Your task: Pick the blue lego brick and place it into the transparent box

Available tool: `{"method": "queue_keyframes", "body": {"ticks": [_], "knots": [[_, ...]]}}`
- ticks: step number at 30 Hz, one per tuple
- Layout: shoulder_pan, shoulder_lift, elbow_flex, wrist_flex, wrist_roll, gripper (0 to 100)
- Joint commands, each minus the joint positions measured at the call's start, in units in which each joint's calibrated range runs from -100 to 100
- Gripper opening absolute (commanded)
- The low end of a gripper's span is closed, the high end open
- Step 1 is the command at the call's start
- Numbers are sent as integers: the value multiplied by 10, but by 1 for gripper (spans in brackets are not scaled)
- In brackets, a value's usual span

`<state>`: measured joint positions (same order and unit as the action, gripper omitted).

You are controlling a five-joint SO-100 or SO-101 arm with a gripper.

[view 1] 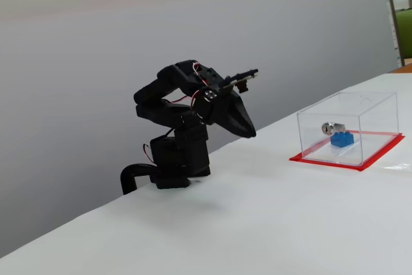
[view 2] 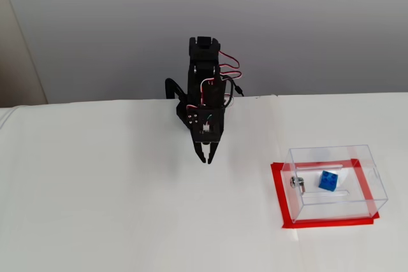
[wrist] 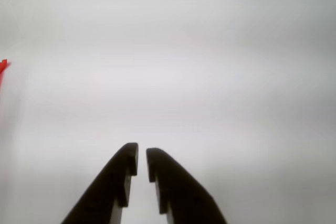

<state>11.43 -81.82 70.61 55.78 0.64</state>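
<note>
Blue lego brick (view 2: 329, 180) inside transparent box (view 2: 357, 157); pincer (view 2: 208, 157) closed

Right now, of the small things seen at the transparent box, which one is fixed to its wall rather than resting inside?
The silver metal lock, mounted through the transparent box's wall. The blue lego brick lies loose inside, within the red tape outline.

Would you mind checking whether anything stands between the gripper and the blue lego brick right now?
Yes: the blue lego brick already lies inside the transparent box, so the clear walls enclose it within the red tape outline. The gripper hangs over bare table well to the box's left in this fixed view, closed and empty.
</note>
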Motion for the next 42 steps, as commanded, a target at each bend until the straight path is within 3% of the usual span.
{"method": "queue_keyframes", "body": {"ticks": [1,8,22,28,34,42], "knots": [[2,-55,60,-11,-2,2],[2,-176,164,-39,-1,2],[10,-180,288,-124,-27,2],[28,-181,288,-97,-32,2],[27,-181,288,-57,-73,2],[29,-182,288,-44,-53,2]]}}
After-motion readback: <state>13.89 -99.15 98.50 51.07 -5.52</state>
